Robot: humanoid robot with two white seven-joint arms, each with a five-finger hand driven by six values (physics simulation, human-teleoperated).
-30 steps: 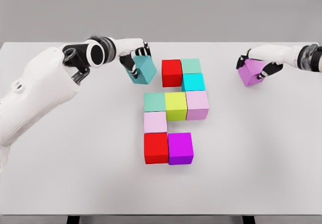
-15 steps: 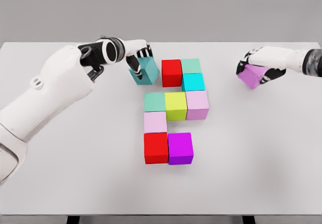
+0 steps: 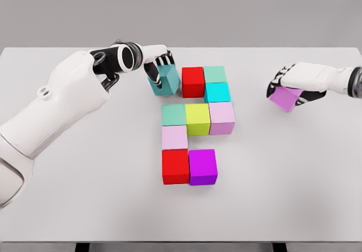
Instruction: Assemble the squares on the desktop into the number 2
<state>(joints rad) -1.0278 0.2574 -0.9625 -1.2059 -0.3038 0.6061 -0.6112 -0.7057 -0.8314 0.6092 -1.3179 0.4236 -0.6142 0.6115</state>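
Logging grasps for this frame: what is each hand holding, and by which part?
The left hand grips the teal cube from above, fingers over its top edge. The right hand clasps the purple cube over its top.

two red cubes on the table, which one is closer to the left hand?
The upper red cube, in the top row right beside the teal cube that the left hand grips. The other red cube sits bottom-left.

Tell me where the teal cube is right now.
In the head view the teal cube sits upper left of the block pattern, gripped by the left hand, just left of the top red cube.
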